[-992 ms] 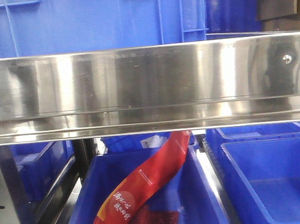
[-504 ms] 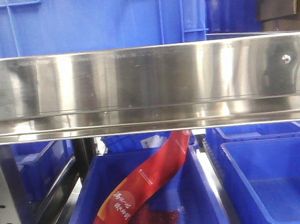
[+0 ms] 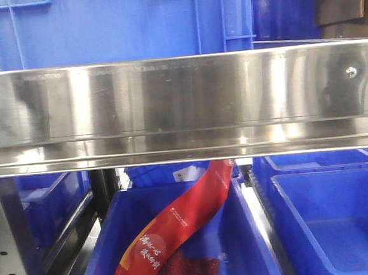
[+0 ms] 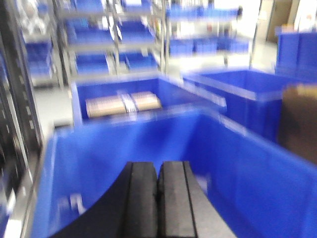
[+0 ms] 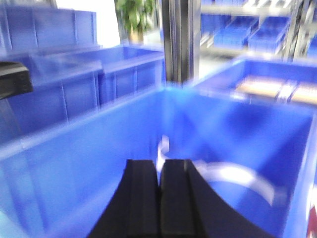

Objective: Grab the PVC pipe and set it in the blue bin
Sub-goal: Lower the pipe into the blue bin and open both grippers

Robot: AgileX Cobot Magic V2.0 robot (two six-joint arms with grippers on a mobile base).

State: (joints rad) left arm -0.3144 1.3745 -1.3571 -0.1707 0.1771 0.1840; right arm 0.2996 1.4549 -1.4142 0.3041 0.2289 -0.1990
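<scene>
Hanging over a blue bin (image 5: 74,163), the right gripper (image 5: 159,198) has its two black fingers pressed together along a thin seam. A small white sliver shows right at the fingertips, but the blur hides whether anything is pinched there.

- PVC pipe (image 5: 233,178): a white arched strap, blurred, seen just right of and beyond the right gripper's tips, against the bin's inner wall and floor. Whether it touches the fingers or lies free cannot be told.
- Left gripper (image 4: 158,198): black fingers closed flat against each other, nothing visible between them, poised over another blue bin (image 4: 237,163) with small blurred whitish things inside.
- Tan carton (image 4: 123,103): flat, banded with a pale strip, lying in a further blue bin (image 4: 89,89) behind the left gripper's bin.
- Brown cardboard (image 4: 299,124): at the right edge of the left wrist view, blurred.
- Steel shelf rail (image 3: 181,106): broad polished band across the front view, with blue crates (image 3: 111,25) standing on the shelf above it.
- Red packaging strip (image 3: 178,230): printed with pale lettering, draped diagonally in a lower blue bin (image 3: 256,246) under the rail.
- Neighbouring blue bin (image 3: 331,221): to the right of it, under the same rail.
- Potted plant (image 5: 134,15): in the background of the right wrist view.
</scene>
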